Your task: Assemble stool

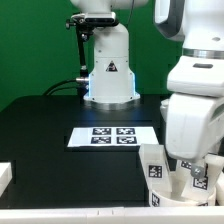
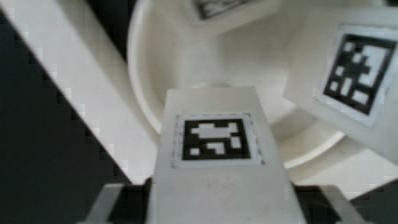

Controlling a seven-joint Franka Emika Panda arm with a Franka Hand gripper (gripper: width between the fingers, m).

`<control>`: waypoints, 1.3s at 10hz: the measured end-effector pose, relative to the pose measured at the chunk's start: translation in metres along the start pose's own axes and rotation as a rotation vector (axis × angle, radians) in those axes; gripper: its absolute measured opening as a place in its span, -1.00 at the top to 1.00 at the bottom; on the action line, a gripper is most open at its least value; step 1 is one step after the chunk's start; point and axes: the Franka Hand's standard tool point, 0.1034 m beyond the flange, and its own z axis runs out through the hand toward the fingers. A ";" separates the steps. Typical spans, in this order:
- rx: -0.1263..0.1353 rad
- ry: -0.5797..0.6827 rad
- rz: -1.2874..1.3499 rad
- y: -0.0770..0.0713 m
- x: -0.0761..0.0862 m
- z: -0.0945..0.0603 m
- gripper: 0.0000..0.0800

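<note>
Black table (image 1: 40,140), matte. Marker board (image 1: 113,137) lies flat near the middle, four tags on it. Robot base (image 1: 108,75) stands at the far edge behind it. White legs (image 1: 155,165) upright by the near right corner, partly hidden. White piece (image 1: 5,175) at the near left edge.

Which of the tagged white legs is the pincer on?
The leg centred in the wrist view, tag facing the camera, sits between the pincer fingers over the seat. Another tagged piece stands aside, ungripped.
</note>
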 end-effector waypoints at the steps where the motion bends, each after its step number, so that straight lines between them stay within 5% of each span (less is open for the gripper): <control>1: 0.000 0.000 0.060 0.000 0.000 0.000 0.16; 5: 0.069 0.025 0.717 0.009 -0.008 0.000 0.16; 9: 0.071 0.016 0.971 0.010 -0.010 0.001 0.16; 13: 0.070 0.015 1.555 0.026 -0.025 0.002 0.16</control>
